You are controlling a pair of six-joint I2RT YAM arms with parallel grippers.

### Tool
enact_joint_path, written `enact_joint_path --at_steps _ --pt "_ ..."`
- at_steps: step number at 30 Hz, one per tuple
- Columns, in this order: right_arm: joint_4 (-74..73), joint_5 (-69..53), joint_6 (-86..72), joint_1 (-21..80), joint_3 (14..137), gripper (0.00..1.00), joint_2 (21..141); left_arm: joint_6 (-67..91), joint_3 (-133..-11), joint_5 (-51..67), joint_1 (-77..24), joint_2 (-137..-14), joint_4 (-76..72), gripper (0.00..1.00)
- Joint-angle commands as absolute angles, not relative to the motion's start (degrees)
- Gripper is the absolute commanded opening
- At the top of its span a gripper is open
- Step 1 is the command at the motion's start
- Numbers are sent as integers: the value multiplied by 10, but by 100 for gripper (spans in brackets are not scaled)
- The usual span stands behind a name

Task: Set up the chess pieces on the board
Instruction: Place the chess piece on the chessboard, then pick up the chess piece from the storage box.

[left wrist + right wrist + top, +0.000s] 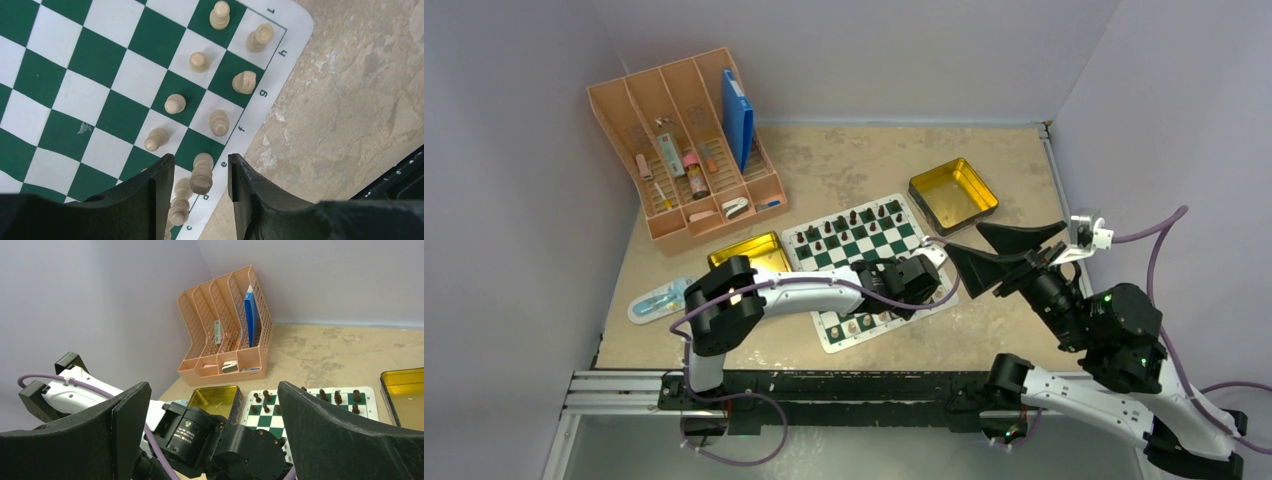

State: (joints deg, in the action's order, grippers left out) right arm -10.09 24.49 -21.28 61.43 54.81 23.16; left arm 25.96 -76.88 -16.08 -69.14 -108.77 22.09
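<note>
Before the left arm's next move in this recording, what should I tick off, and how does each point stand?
1. Left hand clear of the tall tan wooden chess piece between its fingers: ok, gaps on both sides.
2. That piece upright and centred on its square: cannot tell from this angle.
3. Back-row squares f, g, h of the green-and-white chess mat each occupied: ok.
4. Right hand open and empty: ok.
5. Clearance between the two hands: cannot tell; they look close in the top view.
</note>
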Motion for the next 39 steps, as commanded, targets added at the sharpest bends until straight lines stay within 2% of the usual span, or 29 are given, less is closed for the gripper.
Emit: enact_joint_path --at_steps 1,10,16,22,31,35,39 --pt "-74 247 -194 616 546 99 220 261 -805 -188 -694 -1064 217 43" --pt "-65 264 -189 616 525 99 213 278 -824 -176 -658 -1042 229 43" --pt "-72 274 -193 616 519 99 220 300 -802 -157 -592 -994 240 41" --pt "-64 263 -206 616 507 99 247 323 -765 -205 -551 -922 263 34" --pt "-60 246 -249 616 452 99 312 328 -678 -158 -467 -792 314 34" --pt "-100 295 -278 616 456 99 380 326 -598 -94 -385 -709 290 34" --pt "-70 299 -279 615 436 99 426 325 -540 -77 -325 -645 302 33"
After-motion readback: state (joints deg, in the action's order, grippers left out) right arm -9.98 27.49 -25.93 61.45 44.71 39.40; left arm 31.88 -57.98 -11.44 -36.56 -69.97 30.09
